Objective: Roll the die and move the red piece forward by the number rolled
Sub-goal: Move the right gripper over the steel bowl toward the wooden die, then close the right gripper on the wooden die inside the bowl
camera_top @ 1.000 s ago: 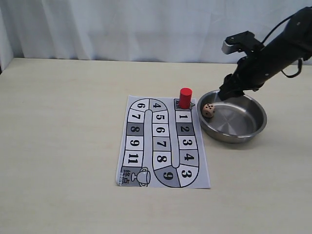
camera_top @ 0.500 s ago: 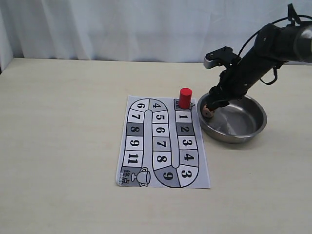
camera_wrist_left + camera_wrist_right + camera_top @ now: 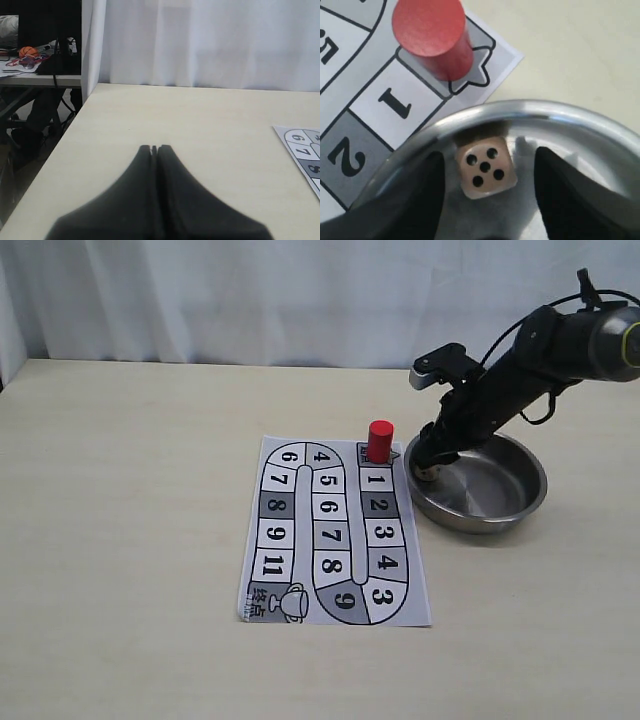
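My right tool [image 3: 430, 462] sits jaws apart, straddling the die [image 3: 485, 169], five up by the metal bowl [image 3: 530, 112] wall; probably light, hard, slick wood, so I'd pinch opposite flat faces.

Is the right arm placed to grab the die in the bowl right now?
Probably yes. The right end effector is open, its fingers straddling the die inside the metal bowl, with nothing held between them yet. Only the bowl's wall sits close by.
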Motion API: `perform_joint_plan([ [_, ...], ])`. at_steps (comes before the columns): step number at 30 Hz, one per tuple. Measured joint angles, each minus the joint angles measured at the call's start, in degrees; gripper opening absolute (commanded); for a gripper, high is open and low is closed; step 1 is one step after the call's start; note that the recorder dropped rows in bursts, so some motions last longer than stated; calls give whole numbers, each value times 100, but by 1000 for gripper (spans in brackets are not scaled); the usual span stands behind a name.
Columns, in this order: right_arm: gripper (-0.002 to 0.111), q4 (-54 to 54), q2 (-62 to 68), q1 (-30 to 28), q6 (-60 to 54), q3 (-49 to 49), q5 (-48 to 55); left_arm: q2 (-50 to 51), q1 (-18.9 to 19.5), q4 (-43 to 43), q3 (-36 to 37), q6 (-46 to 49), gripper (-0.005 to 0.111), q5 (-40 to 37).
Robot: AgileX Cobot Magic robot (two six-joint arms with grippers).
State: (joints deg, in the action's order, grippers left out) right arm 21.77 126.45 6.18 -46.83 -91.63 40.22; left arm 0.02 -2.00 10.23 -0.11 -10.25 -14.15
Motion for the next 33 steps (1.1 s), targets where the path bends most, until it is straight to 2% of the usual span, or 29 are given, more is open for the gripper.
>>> perform_joint_plan([
  [19,51,24,270,0,-22,0,-173,0,0,0,0,0,0,0],
  [20,49,24,270,0,-22,0,-173,0,0,0,0,0,0,0],
  [22,24,24,270,0,-22,0,-173,0,0,0,0,0,0,0],
  [24,6,35,270,0,-22,0,-150,0,0,0,0,0,0,0],
  [27,4,44,270,0,111,0,-128,0,0,0,0,0,0,0],
  [33,4,-254,-147,0,1103,0,265,0,0,0,0,0,0,0],
])
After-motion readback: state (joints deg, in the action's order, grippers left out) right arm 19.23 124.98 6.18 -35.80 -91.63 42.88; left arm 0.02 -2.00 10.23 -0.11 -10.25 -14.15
